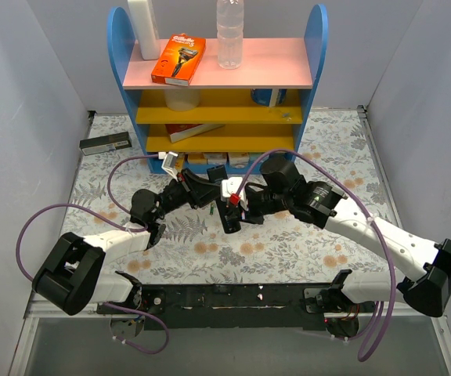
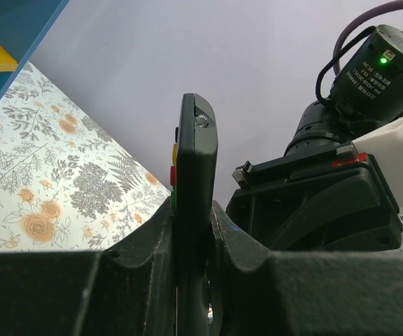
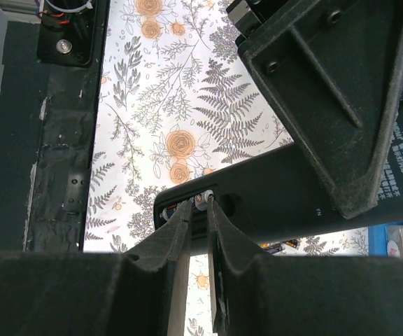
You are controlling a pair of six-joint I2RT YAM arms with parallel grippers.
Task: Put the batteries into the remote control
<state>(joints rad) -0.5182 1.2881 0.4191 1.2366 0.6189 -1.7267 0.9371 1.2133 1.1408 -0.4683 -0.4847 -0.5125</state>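
The black remote control (image 1: 230, 215) is held above the flowered table between both arms. My left gripper (image 2: 194, 234) is shut on the remote (image 2: 196, 154), which stands on edge with its coloured buttons facing left. In the right wrist view the remote (image 3: 292, 196) lies crosswise with its battery compartment open. My right gripper (image 3: 200, 204) is closed narrowly on a battery (image 3: 206, 198) at the compartment, beside another battery (image 3: 168, 212) seated in it. Loose batteries (image 3: 280, 246) lie on the table below the remote. A thin green battery (image 1: 211, 209) lies near the left gripper (image 1: 212, 193).
A blue shelf unit (image 1: 313, 47) stands at the back with an orange pack (image 1: 178, 59) and a bottle (image 1: 229, 31) on top. A dark flat box with a pale label (image 1: 105, 143) lies at the back left. Purple cables loop over both arms.
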